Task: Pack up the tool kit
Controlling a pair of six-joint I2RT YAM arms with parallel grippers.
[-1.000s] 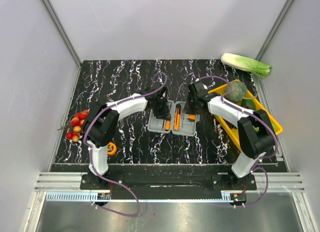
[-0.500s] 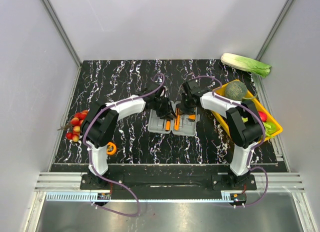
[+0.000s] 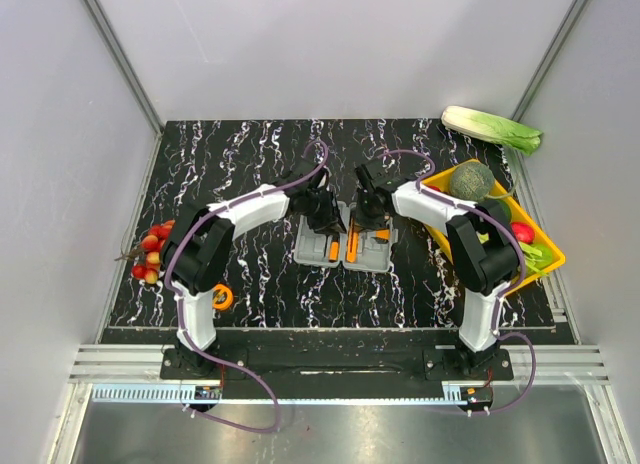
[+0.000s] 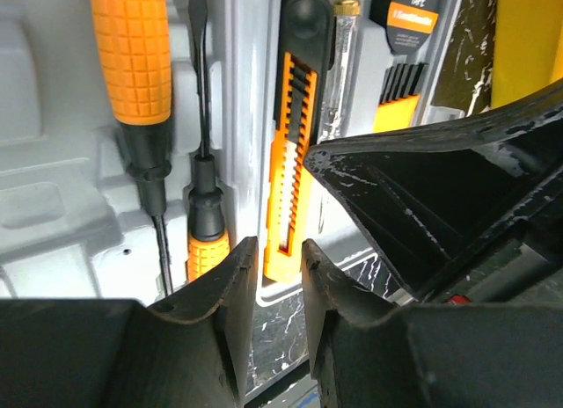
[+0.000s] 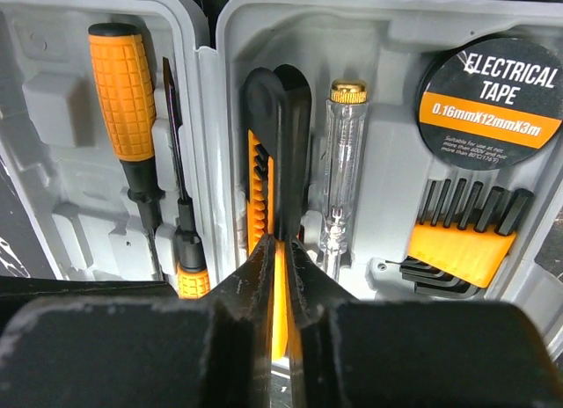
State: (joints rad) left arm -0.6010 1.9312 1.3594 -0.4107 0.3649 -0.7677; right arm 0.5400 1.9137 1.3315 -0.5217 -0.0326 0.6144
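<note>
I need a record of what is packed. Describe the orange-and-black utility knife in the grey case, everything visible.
The orange-and-black plastic utility knife is a slim cutter: long orange body with a ridged slot and a black rounded end. It lies lengthwise in a moulded slot of the open grey plastic hinged case, right half, beside the hinge, next to a clear-handled tester screwdriver. The right gripper holds its jaws nearly together at the knife's middle, not gripping it. No blade shows.

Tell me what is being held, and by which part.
Right gripper holds nothing; its nearly shut tips are at the knife's middle, the knife lying in its slot. Left gripper holds nothing.
</note>
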